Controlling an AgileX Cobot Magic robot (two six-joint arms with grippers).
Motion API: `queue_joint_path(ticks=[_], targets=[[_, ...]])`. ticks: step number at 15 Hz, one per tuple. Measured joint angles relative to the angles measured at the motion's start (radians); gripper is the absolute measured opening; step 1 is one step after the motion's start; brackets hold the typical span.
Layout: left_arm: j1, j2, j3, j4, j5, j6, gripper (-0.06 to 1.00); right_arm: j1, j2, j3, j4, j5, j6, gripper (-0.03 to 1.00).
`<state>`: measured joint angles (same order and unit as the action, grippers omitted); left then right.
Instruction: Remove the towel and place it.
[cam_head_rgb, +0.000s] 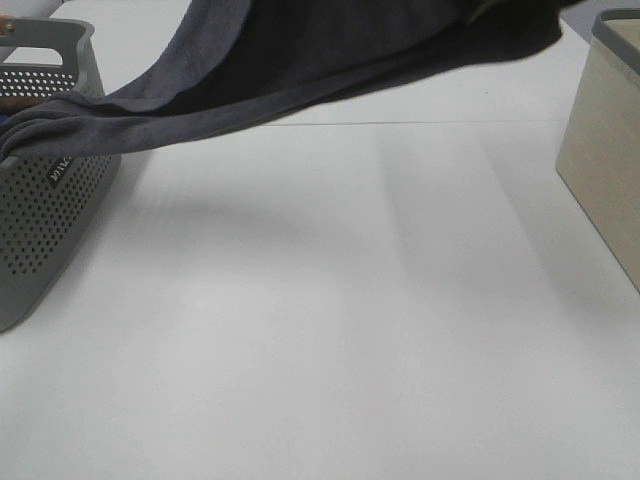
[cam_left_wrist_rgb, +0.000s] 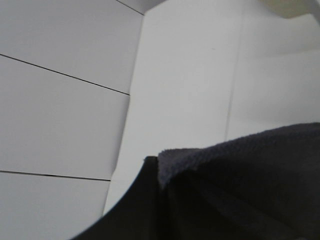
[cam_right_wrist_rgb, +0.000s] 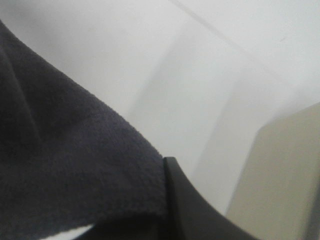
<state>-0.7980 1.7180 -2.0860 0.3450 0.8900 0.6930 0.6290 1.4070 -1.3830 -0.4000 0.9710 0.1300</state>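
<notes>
Charcoal towel (cam_head_rgb: 300, 70) cropped by the top edge, left gripper (cam_left_wrist_rgb: 131, 210) and right gripper (cam_right_wrist_rgb: 187, 210) out of frame above it, perforated basket (cam_head_rgb: 50, 210) and beige bin (cam_head_rgb: 605, 150) edge-cropped.

Exterior high: above, facing down across table (cam_head_rgb: 330, 330), mid-range. Wrist views: close behind towel (cam_left_wrist_rgb: 250, 185), facing down; all share table, towel.

The towel (cam_head_rgb: 300, 60) is dark grey, the basket (cam_head_rgb: 50, 220) grey with little holes, the table (cam_head_rgb: 320, 330) white and the box (cam_head_rgb: 605, 170) cream.
</notes>
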Motion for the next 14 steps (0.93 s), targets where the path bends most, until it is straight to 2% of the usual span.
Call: queue_joint_path(ticks=[3,8,11,12,14], targets=[[0.111,0.001,0.0,0.004,-0.176,-0.079,0.0,0.0,0.01,-0.184,-0.216,0.007,-0.004,0.01],[0.244,0.055,0.0,-0.001,-0.551,-0.141,0.0,0.0,0.17,-0.462,-0.482,-0.166,-0.056,0.01],[0.293,0.121,0.0,-0.001,-0.729,-0.154,0.0,-0.003,0.26,-0.56,-0.561,-0.243,-0.023,0.01],[0.329,0.172,0.0,-0.002,-0.897,-0.157,0.0,-0.044,0.327,-0.617,-0.577,-0.323,0.036,0.01],[0.357,0.214,0.0,-0.002,-1.019,-0.157,0.0,-0.118,0.374,-0.631,-0.572,-0.388,0.103,0.01]])
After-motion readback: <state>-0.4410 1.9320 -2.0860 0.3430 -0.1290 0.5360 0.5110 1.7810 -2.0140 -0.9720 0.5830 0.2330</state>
